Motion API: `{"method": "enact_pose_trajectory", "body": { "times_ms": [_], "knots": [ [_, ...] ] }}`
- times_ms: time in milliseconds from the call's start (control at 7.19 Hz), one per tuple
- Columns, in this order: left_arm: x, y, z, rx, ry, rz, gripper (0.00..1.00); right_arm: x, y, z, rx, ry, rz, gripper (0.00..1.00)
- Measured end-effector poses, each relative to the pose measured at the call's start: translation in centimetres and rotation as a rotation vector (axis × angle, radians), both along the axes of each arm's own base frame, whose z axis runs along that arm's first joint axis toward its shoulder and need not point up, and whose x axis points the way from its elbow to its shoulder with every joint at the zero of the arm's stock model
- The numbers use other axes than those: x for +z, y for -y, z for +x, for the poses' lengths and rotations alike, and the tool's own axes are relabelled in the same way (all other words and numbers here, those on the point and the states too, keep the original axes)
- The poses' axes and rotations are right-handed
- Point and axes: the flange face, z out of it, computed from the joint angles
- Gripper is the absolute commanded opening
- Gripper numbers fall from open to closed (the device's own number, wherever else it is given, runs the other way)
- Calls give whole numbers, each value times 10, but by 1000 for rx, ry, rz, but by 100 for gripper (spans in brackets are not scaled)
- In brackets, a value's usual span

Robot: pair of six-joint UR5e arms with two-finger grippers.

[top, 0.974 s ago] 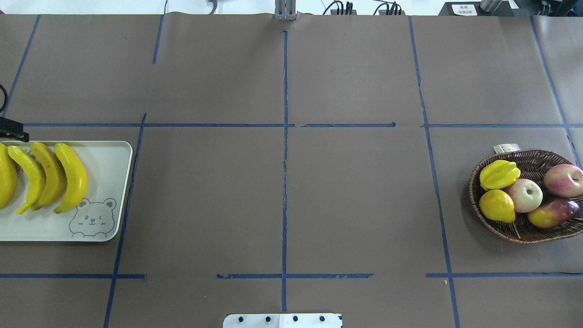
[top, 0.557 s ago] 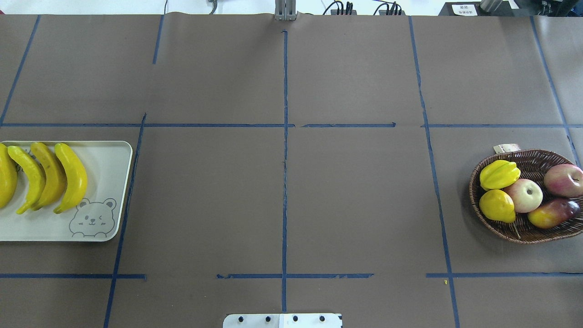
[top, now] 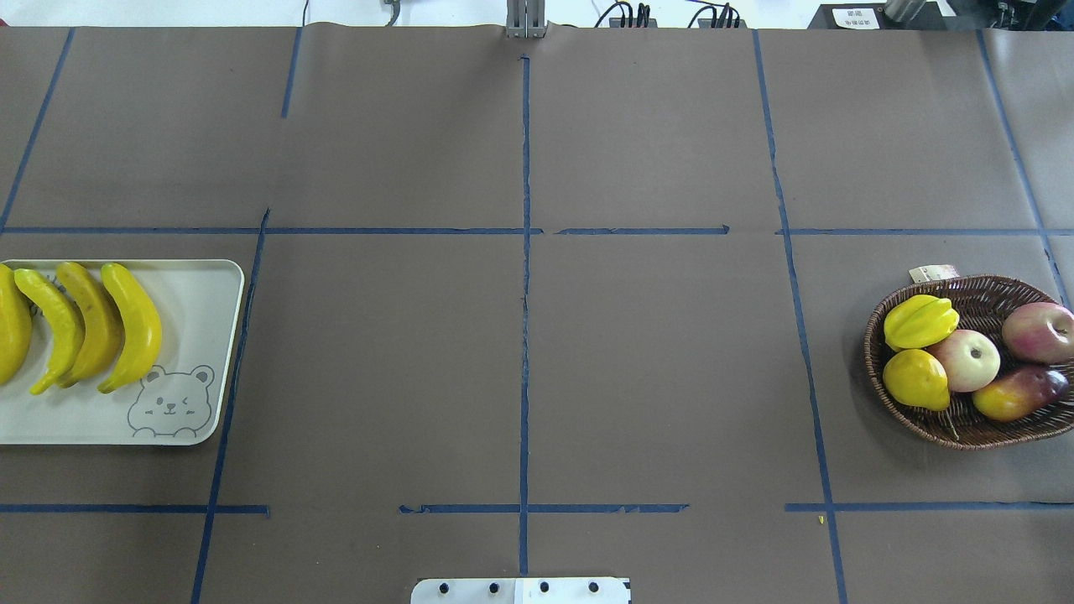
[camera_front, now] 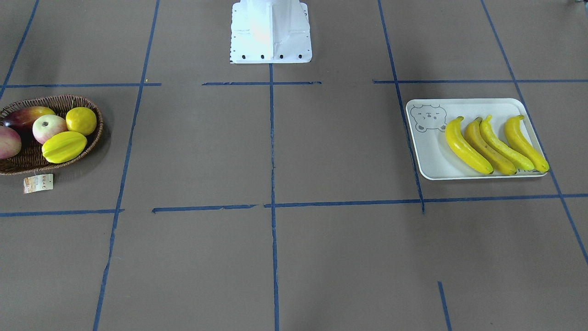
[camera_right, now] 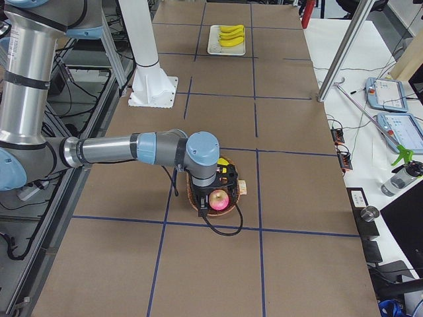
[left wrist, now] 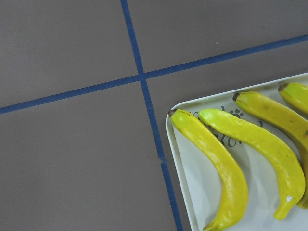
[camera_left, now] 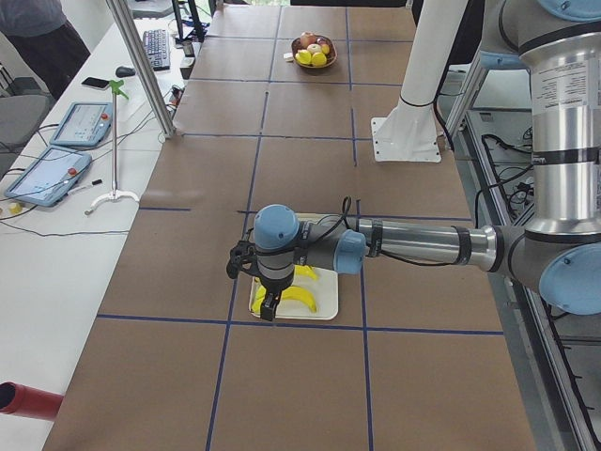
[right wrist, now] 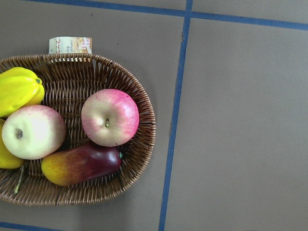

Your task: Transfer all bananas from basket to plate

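Table [top: 520, 377] is looking done: four bananas [camera_front: 489, 148] lying on plate [camera_front: 432, 161] under left gripper [camera_left: 269, 305], none in basket [top: 965, 432] under right gripper [camera_right: 215, 201]. Can't tell whether either is clenched or released; just retracting next.

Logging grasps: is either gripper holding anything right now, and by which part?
Nothing seems held: all four bananas lie on the plate, and neither wrist view shows anything gripped.

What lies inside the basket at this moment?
A starfruit, a lemon, two apples and a red-yellow mango lie in the basket. Its floor beneath them is covered.
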Motion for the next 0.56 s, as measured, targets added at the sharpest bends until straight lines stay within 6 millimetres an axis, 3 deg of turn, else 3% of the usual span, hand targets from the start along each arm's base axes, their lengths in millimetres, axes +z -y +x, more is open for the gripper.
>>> {"method": "enact_pose_trajectory", "body": {
  "times_ms": [278, 557],
  "knots": [
    [13, -16, -18, -3, 5, -60, 100, -2, 2, -3, 8, -2, -3, 99],
    [29, -32, -22, -11, 6, -97, 100, -2, 3, -5, 6, -4, -3, 99]
  ]
}}
